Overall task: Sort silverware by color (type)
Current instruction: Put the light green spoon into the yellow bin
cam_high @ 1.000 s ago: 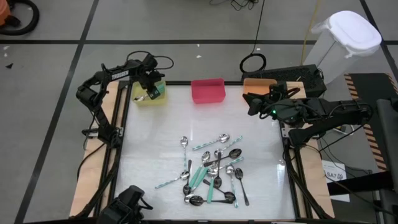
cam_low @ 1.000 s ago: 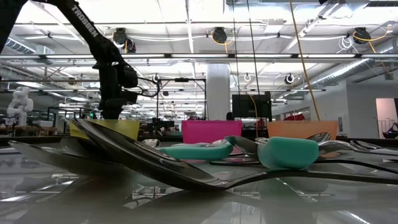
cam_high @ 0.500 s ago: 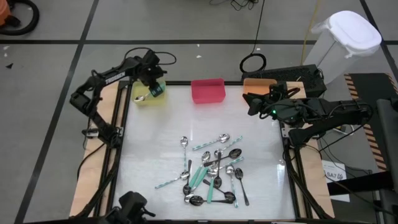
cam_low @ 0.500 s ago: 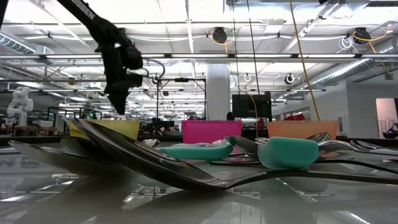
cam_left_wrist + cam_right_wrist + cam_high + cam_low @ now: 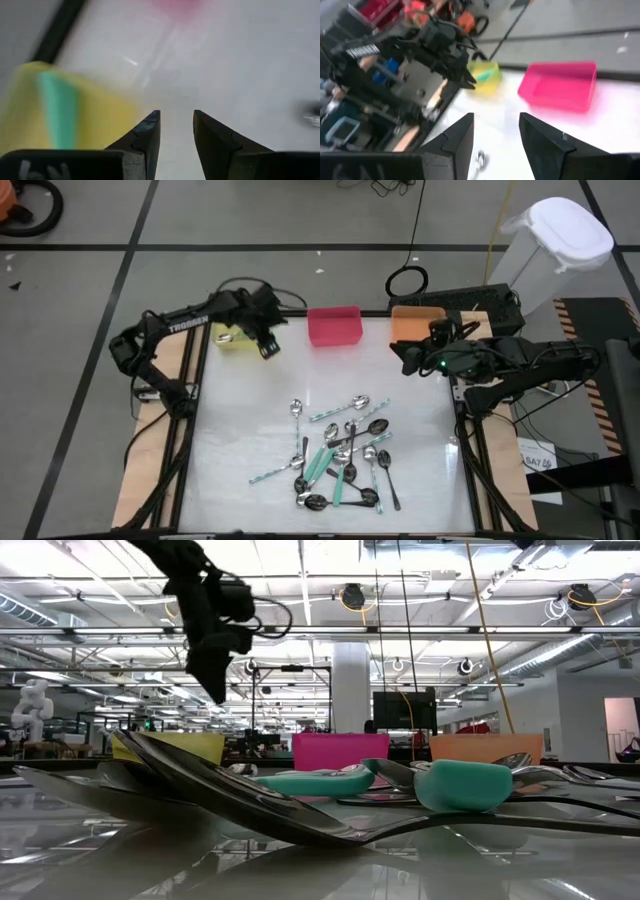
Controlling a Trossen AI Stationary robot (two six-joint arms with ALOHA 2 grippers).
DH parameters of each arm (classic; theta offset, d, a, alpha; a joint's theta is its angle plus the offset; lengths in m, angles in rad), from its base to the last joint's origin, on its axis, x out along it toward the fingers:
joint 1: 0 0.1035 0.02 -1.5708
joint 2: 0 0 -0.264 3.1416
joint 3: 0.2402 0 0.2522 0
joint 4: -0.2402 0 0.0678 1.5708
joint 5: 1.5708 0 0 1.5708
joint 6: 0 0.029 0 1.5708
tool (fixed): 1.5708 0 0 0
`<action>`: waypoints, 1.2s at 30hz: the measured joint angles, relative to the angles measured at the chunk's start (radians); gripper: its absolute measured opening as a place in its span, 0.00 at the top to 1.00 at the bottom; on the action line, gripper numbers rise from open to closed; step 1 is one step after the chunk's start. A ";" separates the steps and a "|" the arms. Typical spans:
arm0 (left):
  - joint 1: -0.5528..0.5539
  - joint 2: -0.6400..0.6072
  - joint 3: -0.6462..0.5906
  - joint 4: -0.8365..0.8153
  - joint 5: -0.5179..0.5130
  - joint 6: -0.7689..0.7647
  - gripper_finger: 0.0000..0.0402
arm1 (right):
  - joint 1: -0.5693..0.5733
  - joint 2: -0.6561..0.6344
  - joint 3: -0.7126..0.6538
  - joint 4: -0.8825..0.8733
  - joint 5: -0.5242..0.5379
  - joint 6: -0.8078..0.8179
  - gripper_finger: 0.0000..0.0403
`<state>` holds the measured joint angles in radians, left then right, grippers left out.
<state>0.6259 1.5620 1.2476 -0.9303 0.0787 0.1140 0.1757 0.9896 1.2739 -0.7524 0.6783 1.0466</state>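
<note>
The left pincer (image 5: 268,348), fingers apart and empty beside the yellow bin (image 5: 232,337), has the spoon heap (image 5: 342,452) at about five o'clock across the desk (image 5: 240,410), no farther than from the right pincer (image 5: 408,356), likewise apart, at one o'clock of it.

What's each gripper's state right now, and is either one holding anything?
Left gripper: open, empty, beside the yellow bin.
Right gripper: open, empty, waiting by the orange bin.
</note>
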 joint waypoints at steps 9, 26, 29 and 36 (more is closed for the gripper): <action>-0.348 0.000 0.000 0.041 -0.021 -0.286 0.71 | 0.001 -0.006 0.000 -0.210 -0.252 0.078 0.61; -0.826 0.000 0.000 0.245 -0.146 -0.914 0.71 | 0.057 0.031 -0.075 -0.454 -0.395 -0.147 0.61; -0.899 0.000 0.000 0.245 -0.194 -0.968 0.71 | 0.077 0.032 -0.131 -0.427 -0.429 -0.153 0.61; -0.974 0.000 0.000 0.243 -0.264 -0.927 0.71 | 0.131 0.032 -0.246 -0.397 -0.552 0.117 0.61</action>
<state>-0.3481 1.5623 1.2476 -0.6870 -0.1855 -0.8125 0.3067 1.0218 1.0280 -1.1497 0.1258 1.1634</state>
